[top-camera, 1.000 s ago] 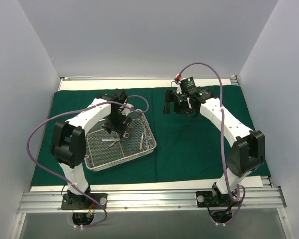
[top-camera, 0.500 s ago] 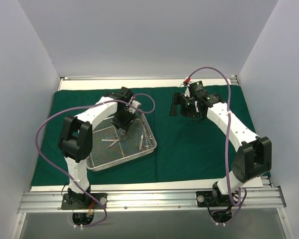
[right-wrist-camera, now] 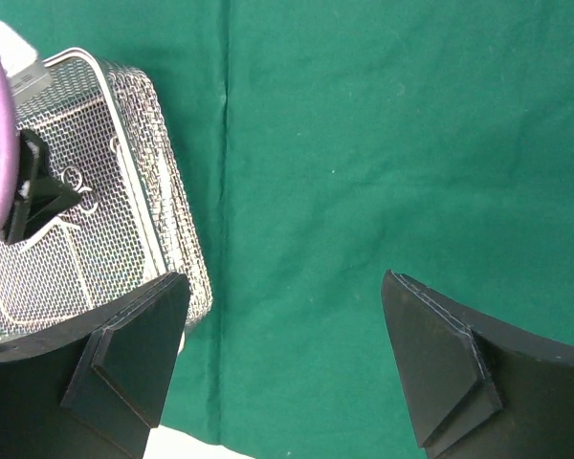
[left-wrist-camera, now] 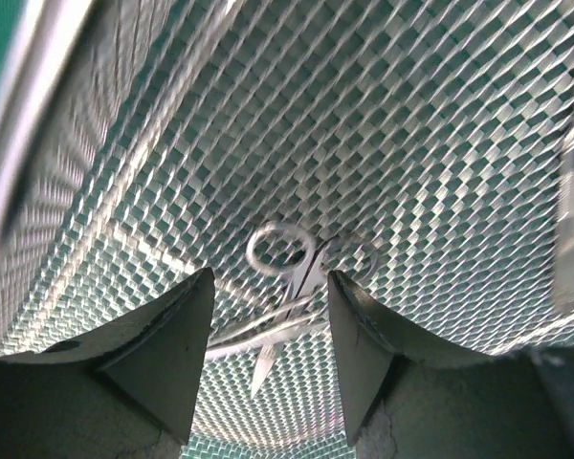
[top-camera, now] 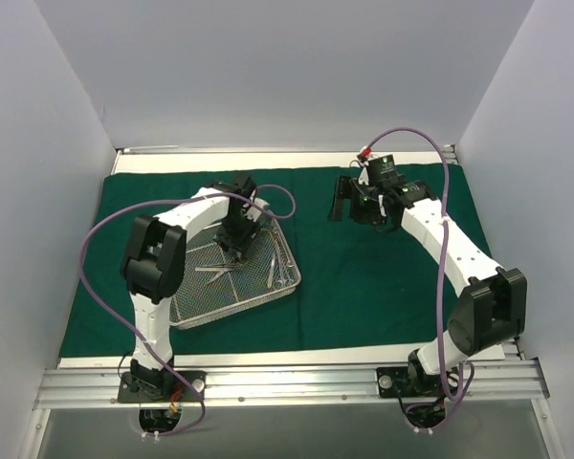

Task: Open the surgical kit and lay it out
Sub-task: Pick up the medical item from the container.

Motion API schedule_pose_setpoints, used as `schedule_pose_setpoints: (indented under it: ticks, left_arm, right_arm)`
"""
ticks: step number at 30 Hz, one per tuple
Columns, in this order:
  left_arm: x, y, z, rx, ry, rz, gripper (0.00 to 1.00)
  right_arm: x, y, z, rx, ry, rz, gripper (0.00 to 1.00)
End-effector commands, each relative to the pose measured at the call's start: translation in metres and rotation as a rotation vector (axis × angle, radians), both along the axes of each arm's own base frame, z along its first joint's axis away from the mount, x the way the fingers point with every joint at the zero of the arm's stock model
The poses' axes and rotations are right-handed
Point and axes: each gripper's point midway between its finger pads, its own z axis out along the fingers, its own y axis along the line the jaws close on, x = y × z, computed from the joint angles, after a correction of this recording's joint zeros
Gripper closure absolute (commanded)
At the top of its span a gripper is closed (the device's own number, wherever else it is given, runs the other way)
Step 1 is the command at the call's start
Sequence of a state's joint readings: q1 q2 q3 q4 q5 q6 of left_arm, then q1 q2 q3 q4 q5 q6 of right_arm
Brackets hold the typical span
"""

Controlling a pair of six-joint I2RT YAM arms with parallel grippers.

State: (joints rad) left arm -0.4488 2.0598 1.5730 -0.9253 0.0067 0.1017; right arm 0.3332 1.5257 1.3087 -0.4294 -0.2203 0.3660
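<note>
Left gripper reaches into the mesh tray on the green cloth, jaws half spread astride the scissors, not pinching them. Right gripper hovers over the cloth beside the tray, jaws wide, empty.

White arms; black joints; purple cables; red connector.

Both arms extended forward, left tool low, jaws partly apart, right tool higher, jaws wide.
</note>
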Motion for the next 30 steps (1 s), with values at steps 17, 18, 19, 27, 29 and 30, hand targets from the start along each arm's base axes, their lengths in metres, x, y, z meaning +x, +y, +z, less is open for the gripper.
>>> schedule_pose_setpoints:
  ticks: [17,18,19,27,29,30]
  left_arm:
    - [-0.011,0.052,0.014,0.035,-0.004,0.026,0.46]
    - [-0.013,0.052,0.013,0.033,0.002,0.026,0.46]
    - [-0.013,0.051,0.013,0.029,0.003,0.024,0.46]
    - [-0.025,0.054,0.016,0.027,0.022,0.029,0.46]
    - [-0.027,0.053,0.015,0.03,0.029,0.026,0.46]
    - [-0.028,0.054,0.013,0.034,0.038,0.026,0.46]
  right_arm:
    - [-0.005,0.003,-0.001,0.039,-0.002,0.012,0.16]
    - [-0.006,0.002,-0.001,0.039,0.001,0.011,0.16]
    - [-0.006,0.002,0.0,0.039,-0.001,0.01,0.16]
    - [-0.003,0.004,-0.001,0.052,0.005,0.001,0.16]
    - [-0.002,0.007,-0.001,0.064,0.007,0.001,0.16]
    - [-0.002,0.007,-0.002,0.066,0.01,-0.001,0.16]
